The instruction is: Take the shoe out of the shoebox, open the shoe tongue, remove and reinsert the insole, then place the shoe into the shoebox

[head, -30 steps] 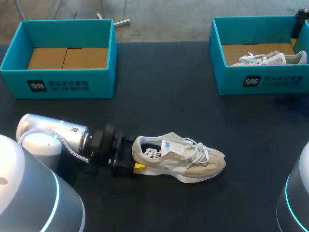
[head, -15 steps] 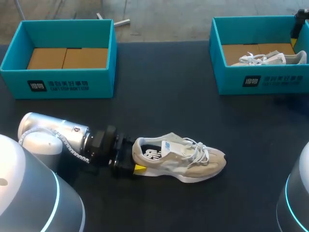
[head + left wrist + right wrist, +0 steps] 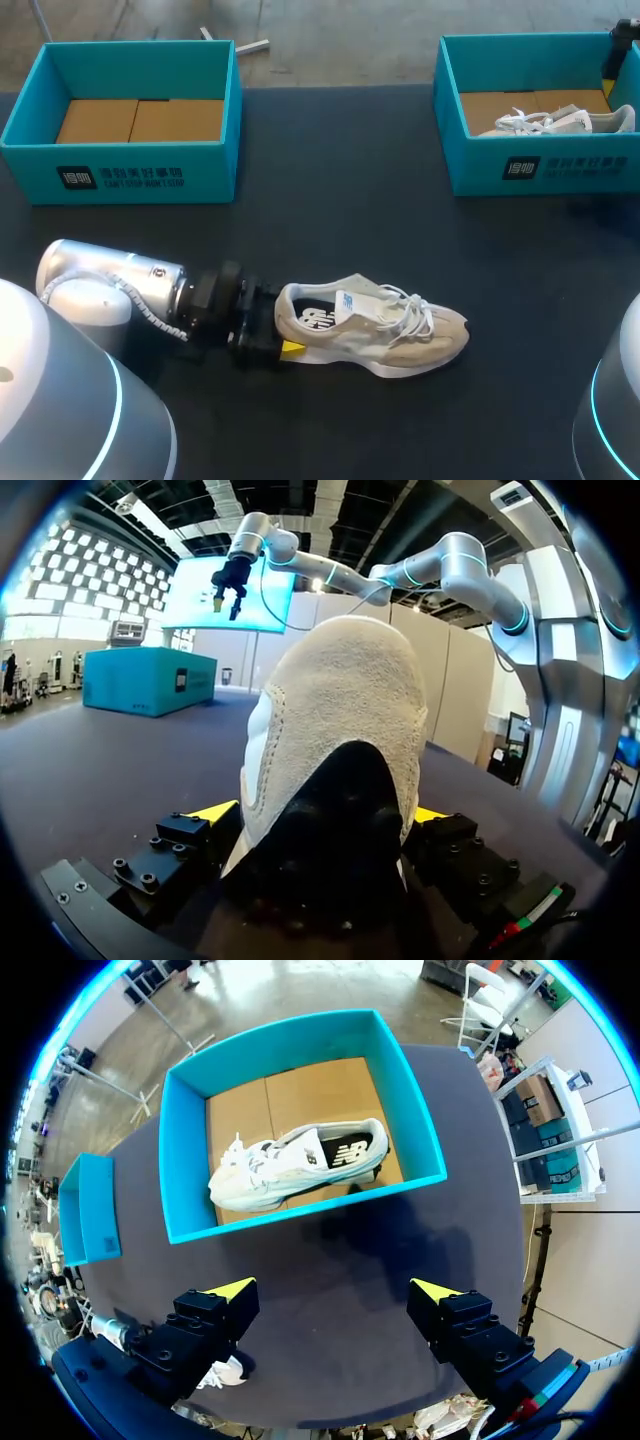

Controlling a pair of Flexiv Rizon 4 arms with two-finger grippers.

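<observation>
A beige shoe (image 3: 372,324) stands on its sole on the dark table (image 3: 350,200), toe pointing right. My left gripper (image 3: 276,332) is at its heel, open, and one yellow fingertip (image 3: 291,348) shows under the heel. In the left wrist view the heel (image 3: 335,740) fills the space between the spread fingers (image 3: 212,812) of that gripper (image 3: 322,815). My right gripper (image 3: 335,1300) hangs open and empty high above the right shoebox (image 3: 300,1040), which holds a white shoe (image 3: 300,1165).
An empty teal shoebox (image 3: 120,165) stands at the back left. The teal shoebox (image 3: 540,165) with the white shoe (image 3: 555,122) stands at the back right. Bare dark table lies between the boxes and around the beige shoe.
My left arm has shifted very slightly at the heel. The beige shoe and the right arm have stayed where they were.
</observation>
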